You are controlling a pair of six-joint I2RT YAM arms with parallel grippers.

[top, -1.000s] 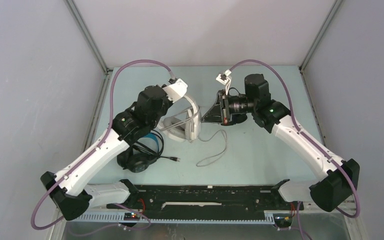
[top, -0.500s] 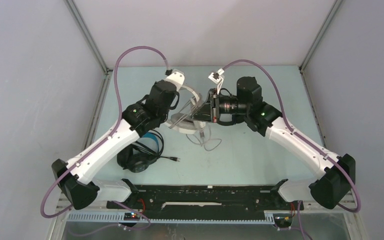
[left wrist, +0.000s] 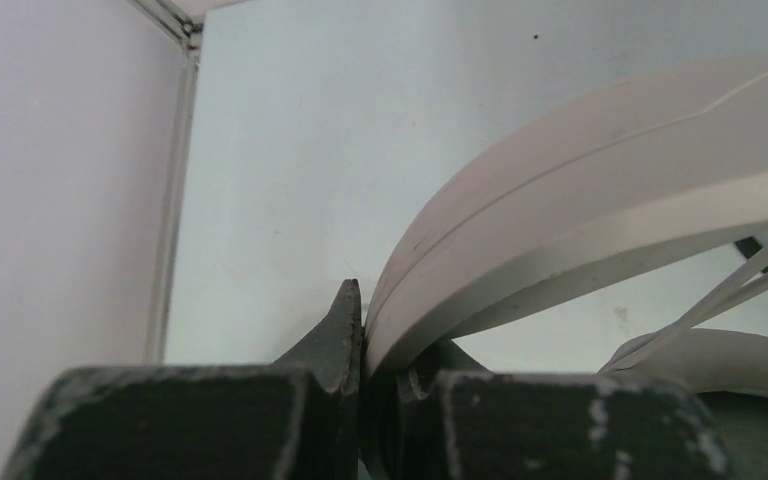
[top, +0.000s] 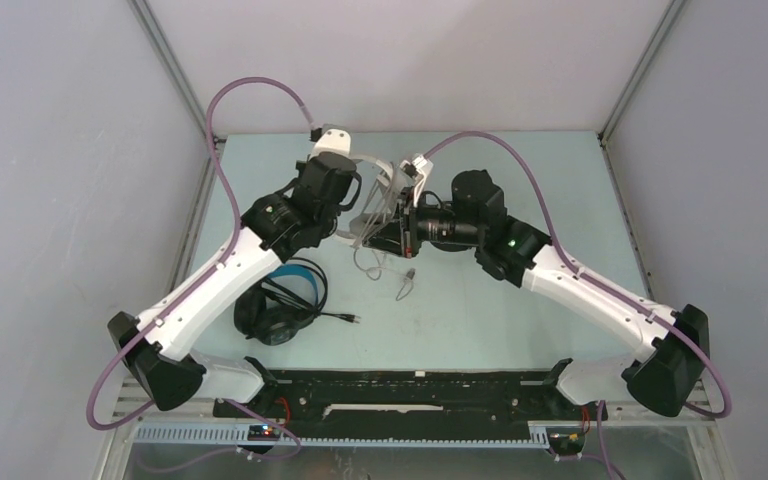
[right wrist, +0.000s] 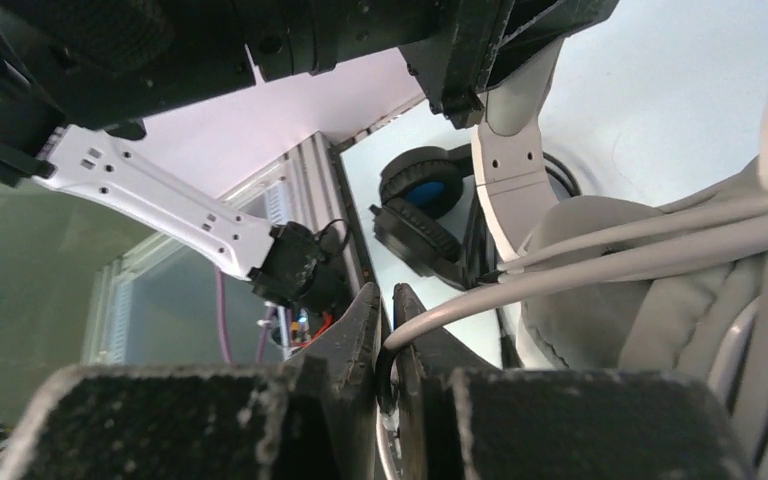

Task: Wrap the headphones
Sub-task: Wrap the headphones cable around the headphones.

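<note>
**White headphones (top: 380, 188) gripped from both sides**

Top view: they sit between both arms toward the tabletop's (top: 480, 330) far edge, with the grey cable (top: 401, 284) trailing nearward. The black headphones (top: 278, 312) lie by the left edge.

Left wrist: the left pincer (left wrist: 363, 330) is clamped on the white headband (left wrist: 580, 210).

Right wrist: the right pincer (right wrist: 385, 310) is pinched tight on the grey cable.

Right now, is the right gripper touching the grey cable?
Touching. The right wrist view shows the right gripper shut on the grey cable, pinched between its tips.
</note>
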